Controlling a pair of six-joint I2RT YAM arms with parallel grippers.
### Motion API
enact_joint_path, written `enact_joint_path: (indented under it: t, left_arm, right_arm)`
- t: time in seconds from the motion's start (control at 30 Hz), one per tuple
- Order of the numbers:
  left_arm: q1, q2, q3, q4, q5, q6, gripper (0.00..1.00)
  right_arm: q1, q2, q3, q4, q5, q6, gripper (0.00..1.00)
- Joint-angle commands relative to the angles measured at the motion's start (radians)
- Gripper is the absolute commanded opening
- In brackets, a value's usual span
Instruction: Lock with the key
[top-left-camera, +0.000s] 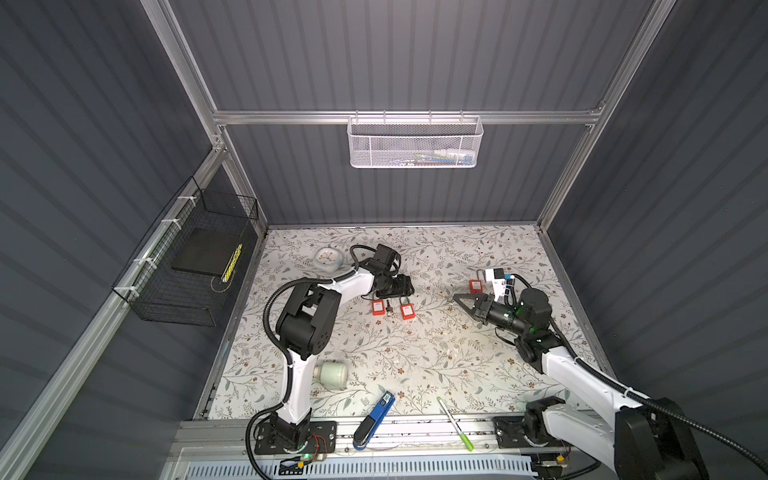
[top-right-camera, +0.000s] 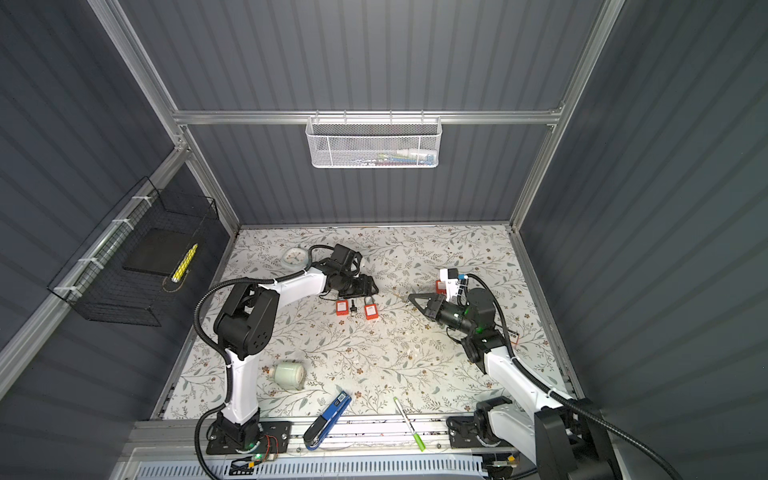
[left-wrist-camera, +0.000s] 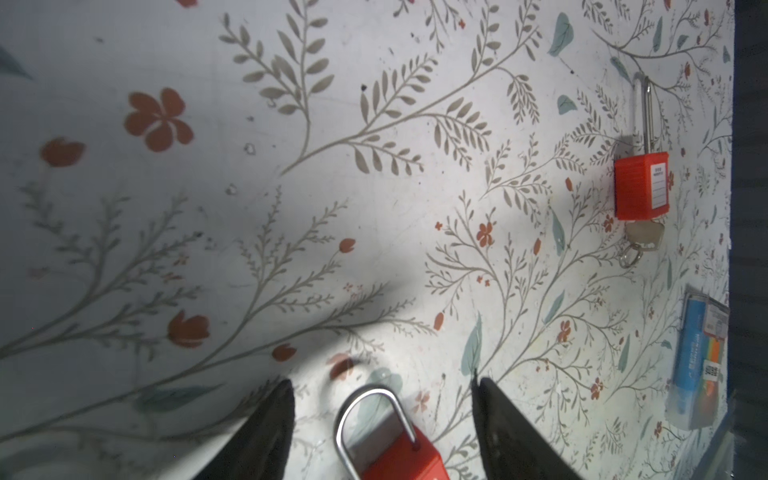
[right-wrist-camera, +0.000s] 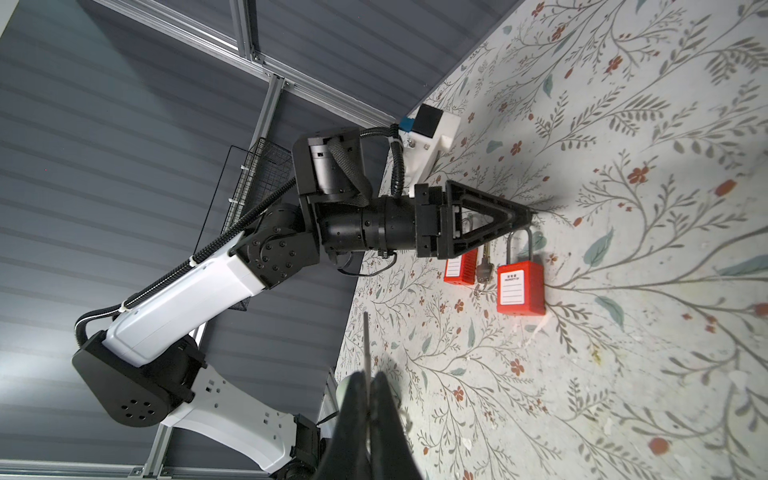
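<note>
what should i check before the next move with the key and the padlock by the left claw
1. Key gripped in right claw: ok, shut on it.
2. Padlock held by left claw: not ok, fingers stand apart, shackle between them, untouched.
3. Shackle latched in the body: cannot tell.
4. Keyhole facing the key: cannot tell, underside hidden.
5. Spare key out of the way: ok, it lies beside the padlock.

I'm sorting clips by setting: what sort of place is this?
Probably a lab robot cell: two arms bolted to a rail, grey panel walls in aluminium framing, red padlocks on the floral tabletop.
</note>
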Motion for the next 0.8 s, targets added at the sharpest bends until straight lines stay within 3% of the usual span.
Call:
enact_joint_path:
  t: [0.0, 0.37, 0.77]
  left_arm:
    - [-0.024, -0.078, -0.013, -0.061, -0.076, 0.048, 0.7]
    - [-0.133, -0.124, -0.028, -0.201, -0.221, 0.091, 0.72]
    - [-0.228, -0.206, -0.144, -0.162, -0.176, -0.009, 0.73]
  right_arm:
    - [-0.01, 0.001, -0.003, 0.007, 0.0, -0.018, 0.0]
    - [-0.027, 0.007, -0.005, 0.009, -0.008, -0.024, 0.0]
    - [-0.042, -0.006, -0.022, 0.009, -0.018, -0.023, 0.0]
